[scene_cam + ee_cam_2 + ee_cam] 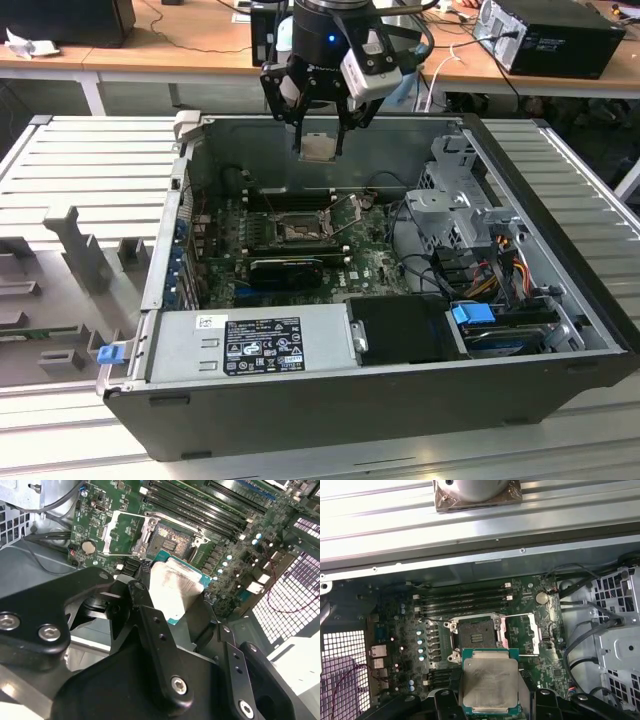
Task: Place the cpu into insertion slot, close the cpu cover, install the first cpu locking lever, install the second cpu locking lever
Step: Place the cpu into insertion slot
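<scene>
A ribbed grey tabletop (90, 160) carries an open computer case (350, 410) lying on its side, its green board (375, 255) facing up. The end effector (319, 152) hangs over the far part of the case, clenched on the cpu (319, 146), with 1 finger on each of 2 opposite edges. The chip's metal face shows in both wrist views. It is in the air, well apart from the board. Below, the insertion slot (476, 635) sits bare, and the cpu cover (536, 635) is swung open just beside the slot.
</scene>
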